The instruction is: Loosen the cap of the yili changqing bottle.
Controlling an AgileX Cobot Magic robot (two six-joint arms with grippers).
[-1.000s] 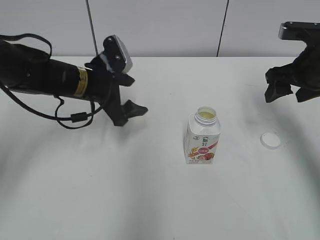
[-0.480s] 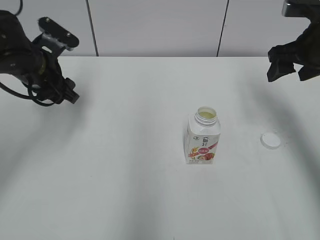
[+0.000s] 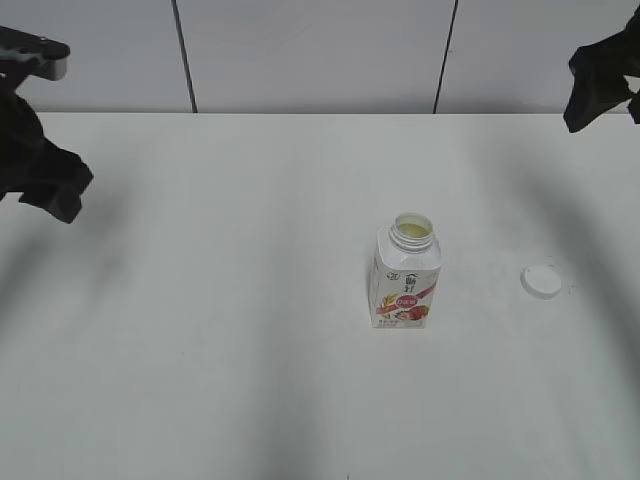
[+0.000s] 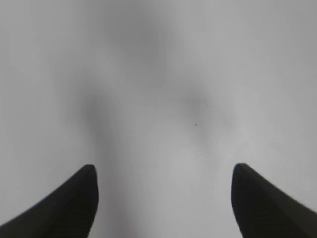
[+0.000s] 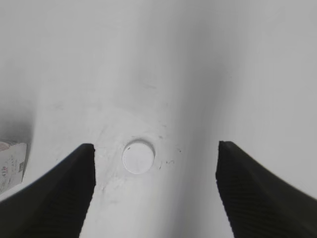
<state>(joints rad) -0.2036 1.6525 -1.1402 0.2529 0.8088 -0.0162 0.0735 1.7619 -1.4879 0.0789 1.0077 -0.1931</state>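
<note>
Open table (image 3: pixel 250 300) all around bottle (image 3: pixel 404 278) and cap (image 3: pixel 541 281).

Ext. cam sits high at the front, looking down at a slant across the white table (image 3: pixel 200 330) to the back wall; takes in the whole top, both arms at the edges. L wrist cam looks straight down past its own fingertips (image 4: pixel 74 203) at bare tabletop, fairly high up. R wrist cam does likewise, high above the cap (image 5: pixel 138 156), w/ the bottle (image 5: pixel 11 163) at its left edge. Ext. & R wrist share cap (image 3: pixel 541 281) & bottle (image 3: pixel 404 272).
</note>
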